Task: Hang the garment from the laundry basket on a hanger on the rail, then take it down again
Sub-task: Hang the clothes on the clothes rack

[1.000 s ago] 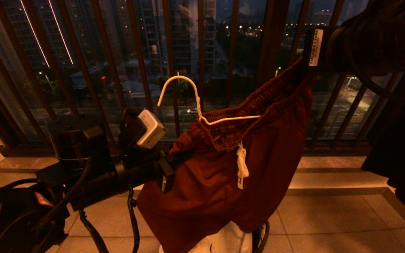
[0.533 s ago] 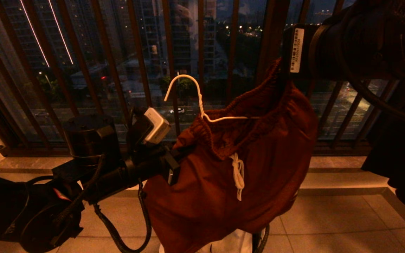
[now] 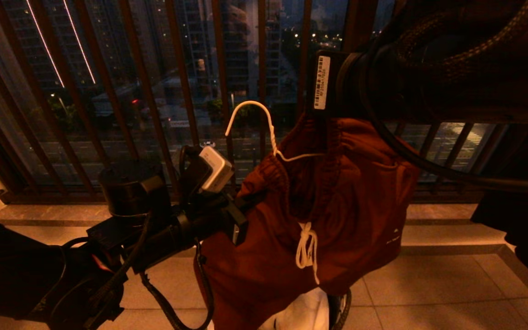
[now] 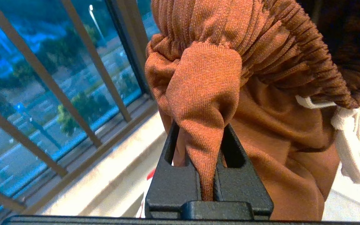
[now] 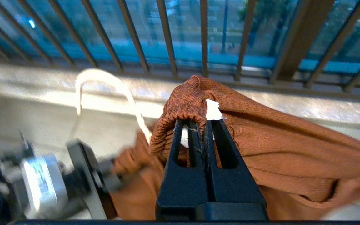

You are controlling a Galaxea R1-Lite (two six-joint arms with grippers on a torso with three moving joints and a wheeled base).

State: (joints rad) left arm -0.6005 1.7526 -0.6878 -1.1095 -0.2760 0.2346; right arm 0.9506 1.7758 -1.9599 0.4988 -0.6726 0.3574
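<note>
The garment (image 3: 351, 220), rust-brown shorts with a white drawstring (image 3: 307, 245), hangs in the air between both grippers. My left gripper (image 4: 200, 131) is shut on a pinched fold just below the waistband; in the head view it (image 3: 244, 206) sits at the garment's left edge. My right gripper (image 5: 198, 123) is shut on the gathered waistband and its white label, high at the garment's top (image 3: 321, 123). The hanger (image 3: 252, 110), thin white wire, stands with its hook above the waistband and its arm inside the garment. The laundry basket (image 3: 300, 316) peeks out below. The rail is out of view.
A dark brown barred railing (image 3: 177, 91) runs across the back over a night street. A pale stone step (image 3: 429, 238) lies under it, with tiled floor (image 3: 429, 293) in front. A black garment (image 3: 520, 220) hangs at the right edge.
My right gripper has swung left with its end of the waistband, bunching the garment together. My left gripper and the hanger have shifted a little to the right.
</note>
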